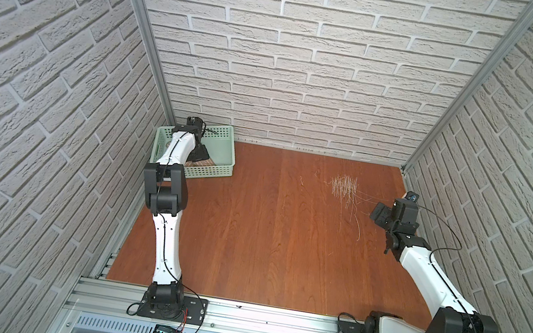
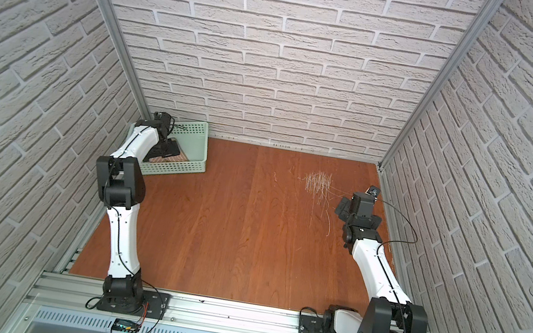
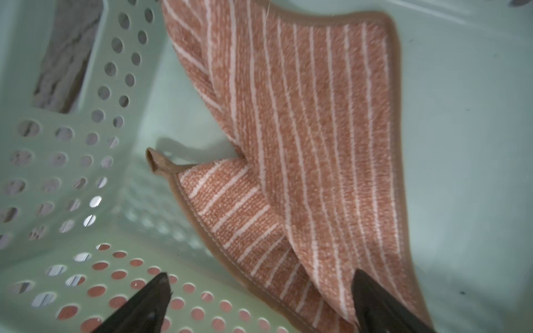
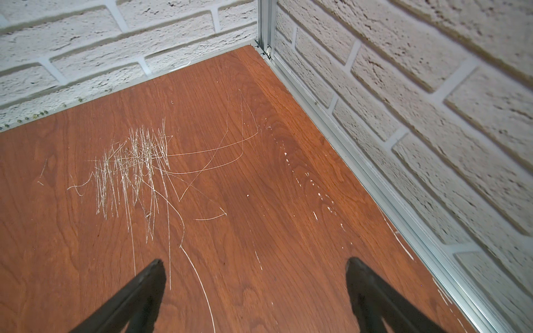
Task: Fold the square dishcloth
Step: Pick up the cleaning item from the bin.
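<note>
The square dishcloth point(image 3: 302, 129), tan-brown with thin white stripes and beige edging, lies rumpled and partly folded over itself inside the mint-green basket point(image 3: 72, 178). Its corner loop point(image 3: 155, 161) points toward the perforated wall. My left gripper point(image 3: 261, 274) is open inside the basket, just above the cloth's near edge, one fingertip over the cloth and the other over the basket wall. In both top views the left gripper point(image 1: 200, 154) reaches down into the basket point(image 1: 210, 174), and only a strip of cloth point(image 1: 203, 163) shows. My right gripper point(image 4: 254, 260) hangs open and empty over bare wood at the far right.
The basket point(image 2: 178, 170) sits in the table's far left corner against the brick walls. A patch of pale scratches point(image 1: 344, 186) marks the wooden table point(image 1: 265, 238) near the right gripper point(image 2: 342, 209). An aluminium rail point(image 4: 360, 170) runs along the right wall.
</note>
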Motion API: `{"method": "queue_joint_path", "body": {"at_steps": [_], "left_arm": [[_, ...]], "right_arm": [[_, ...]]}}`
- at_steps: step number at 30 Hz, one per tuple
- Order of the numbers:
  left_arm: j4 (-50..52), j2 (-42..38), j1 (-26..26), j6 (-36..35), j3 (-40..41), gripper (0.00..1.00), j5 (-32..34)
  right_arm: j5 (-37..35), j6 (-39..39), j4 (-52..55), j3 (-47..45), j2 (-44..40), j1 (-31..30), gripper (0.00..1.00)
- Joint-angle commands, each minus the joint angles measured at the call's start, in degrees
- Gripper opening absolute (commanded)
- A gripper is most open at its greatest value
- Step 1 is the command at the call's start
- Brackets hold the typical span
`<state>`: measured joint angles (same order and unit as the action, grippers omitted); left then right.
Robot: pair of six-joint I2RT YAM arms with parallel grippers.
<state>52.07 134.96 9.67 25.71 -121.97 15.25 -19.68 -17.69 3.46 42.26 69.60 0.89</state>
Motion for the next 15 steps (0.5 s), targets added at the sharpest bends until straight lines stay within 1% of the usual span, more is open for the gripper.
{"method": "queue_joint_path", "body": {"at_steps": [1,5,6,8,10,11,12,15], "left_arm": [[2.24,2.00,1.19,1.35,-1.86,0.98,-2.47],[2.07,4.38,1.31,1.36,-2.58,0.97,-4.54],[2.07,5.00,1.39,1.36,-3.00,0.94,-5.07],[2.02,6.25,1.32,1.43,-3.95,0.84,-6.37],[2.11,7.34,1.32,1.52,-5.00,0.71,-7.64],[2.21,7.87,1.33,1.53,-5.73,0.60,-8.13],[2.28,8.34,1.29,1.58,-6.40,0.51,-8.62],[3.57,9.29,1.30,1.45,-9.62,0.22,-9.91]], "right_arm": [[0.55,-0.76,-1.12,0.18,-1.14,0.26,0.99],[1.05,-0.87,-1.27,0.13,-1.08,0.30,0.99],[1.12,-1.01,-1.27,0.06,-1.09,0.28,0.99],[1.18,-1.10,-1.27,0.04,-1.13,0.26,0.99],[1.27,-1.12,-1.17,0.04,-1.28,0.26,0.99],[1.23,-1.15,-1.17,0.00,-1.23,0.26,0.99],[1.27,-1.20,-1.16,-0.04,-1.36,0.26,0.99],[1.49,-1.25,-1.09,-0.02,-1.61,0.27,0.99]]}}
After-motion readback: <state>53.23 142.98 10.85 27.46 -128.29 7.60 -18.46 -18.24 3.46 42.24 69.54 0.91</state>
